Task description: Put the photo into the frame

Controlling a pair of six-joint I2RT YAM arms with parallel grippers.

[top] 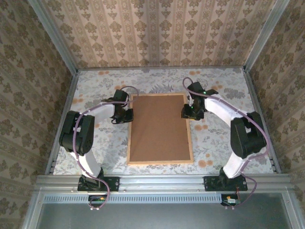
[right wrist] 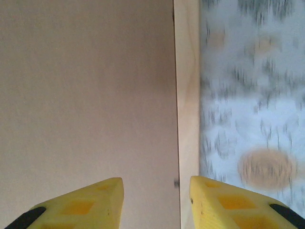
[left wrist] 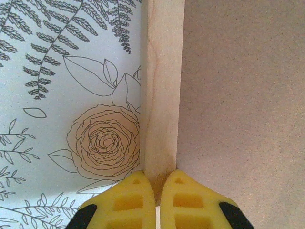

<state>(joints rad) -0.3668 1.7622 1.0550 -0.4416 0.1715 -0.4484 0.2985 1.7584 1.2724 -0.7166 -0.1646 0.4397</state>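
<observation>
Lying flat at the middle of a pale floral tablecloth [top: 209, 138], a large rectangular picture frame of thin light wood moulding [top: 159, 162] is showing its brown backing board [top: 159, 129] upward. Its long axis is running straight away from the arm bases, and whatever is under that board is hidden. The left gripper [left wrist: 156, 194] is sitting on the frame's left rail toward the far end, its yellow fingertips closed on the wood and pinching it. The right gripper [right wrist: 157, 187] is hovering at the matching spot on the frame's right rail, jaws parted partway and empty, with one fingertip over the board and the other over the rail's outer edge. Both arms are standing about equally near the frame, one per long side, so any next lift or flip is likely turning on the two rails being taken evenly.
</observation>
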